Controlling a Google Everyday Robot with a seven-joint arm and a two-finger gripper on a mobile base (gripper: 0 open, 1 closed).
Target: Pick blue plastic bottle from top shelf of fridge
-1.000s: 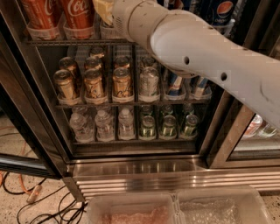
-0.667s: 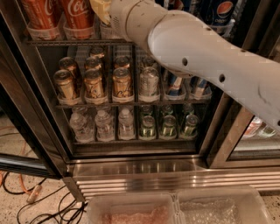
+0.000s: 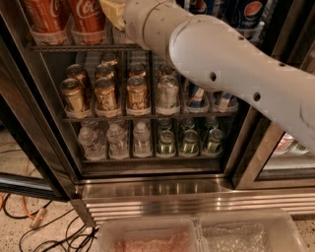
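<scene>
My gripper [image 3: 112, 13] is at the top edge of the view, at the end of my white arm [image 3: 231, 69], reaching into the fridge [image 3: 152, 193] at the top shelf [image 3: 74, 47]. It sits just right of two red Coca-Cola bottles [image 3: 87, 15]. Only its pale yellowish tip shows. The blue plastic bottle with the white label is not visible; the arm and gripper cover that part of the shelf. Dark blue Pepsi bottles [image 3: 249, 15] stand at the right of the shelf.
A middle rack holds gold and silver cans [image 3: 106, 93]. The lower rack holds small clear bottles and green cans [image 3: 142, 140]. The open glass door [image 3: 24, 128] stands at the left. Cables [image 3: 29, 216] lie on the floor. Clear plastic trays [image 3: 197, 235] sit at the bottom front.
My arm has shifted slightly left along the top shelf. The bottles and cans have not moved.
</scene>
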